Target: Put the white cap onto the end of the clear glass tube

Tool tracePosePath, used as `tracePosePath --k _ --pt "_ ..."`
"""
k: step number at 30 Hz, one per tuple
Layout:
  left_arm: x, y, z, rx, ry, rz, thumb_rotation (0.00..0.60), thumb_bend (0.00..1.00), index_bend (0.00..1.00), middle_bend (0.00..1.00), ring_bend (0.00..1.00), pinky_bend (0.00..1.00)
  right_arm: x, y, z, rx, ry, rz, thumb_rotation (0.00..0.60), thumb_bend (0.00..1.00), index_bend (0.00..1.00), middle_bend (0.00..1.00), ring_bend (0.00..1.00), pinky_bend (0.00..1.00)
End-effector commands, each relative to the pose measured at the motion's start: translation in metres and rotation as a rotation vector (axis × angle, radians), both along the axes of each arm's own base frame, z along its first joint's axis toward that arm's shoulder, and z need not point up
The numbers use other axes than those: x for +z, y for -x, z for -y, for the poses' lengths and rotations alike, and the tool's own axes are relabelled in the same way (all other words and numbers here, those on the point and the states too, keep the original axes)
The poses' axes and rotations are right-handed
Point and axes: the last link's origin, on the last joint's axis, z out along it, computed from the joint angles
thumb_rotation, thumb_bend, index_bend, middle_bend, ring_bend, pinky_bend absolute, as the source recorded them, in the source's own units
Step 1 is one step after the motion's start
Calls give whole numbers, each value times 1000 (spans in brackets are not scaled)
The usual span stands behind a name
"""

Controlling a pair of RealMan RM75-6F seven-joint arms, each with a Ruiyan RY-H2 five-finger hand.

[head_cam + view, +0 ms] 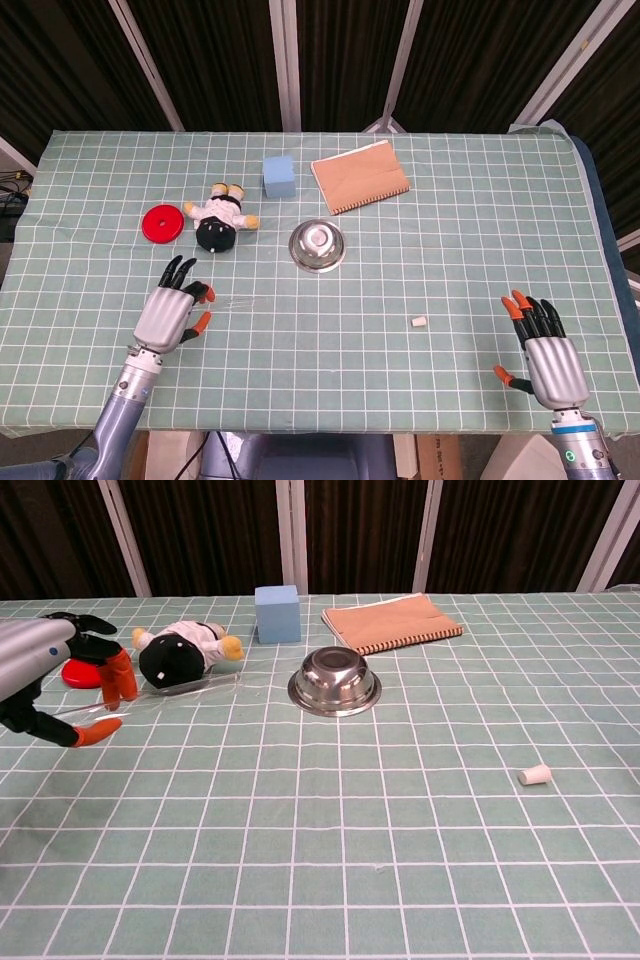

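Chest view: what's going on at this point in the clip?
The left hand holds the clear glass tube off the table, pinched between its fingers. The white cap lies untouched on the checked cloth, well to the right. The right hand is open near the table's front edge, holding nothing. Capping has not begun.

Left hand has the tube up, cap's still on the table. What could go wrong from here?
1. The tube is held only at one end by the left hand; it may slip or tilt.
2. The cap is small and lies on its side; the right hand, open and well away, may knock it rolling.
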Motion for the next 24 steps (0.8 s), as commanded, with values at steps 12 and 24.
tracePosePath --k 12,24 --pt "23 10 -24 -96 20 93 600 738 536 557 99 0 -9 -8 19 -10 -22 8 600 186 40 20 0 0" --pt "33 -4 -38 -148 29 135 600 738 536 556 99 0 -50 -40 60 38 -128 -53 600 185 299 161 25 0"
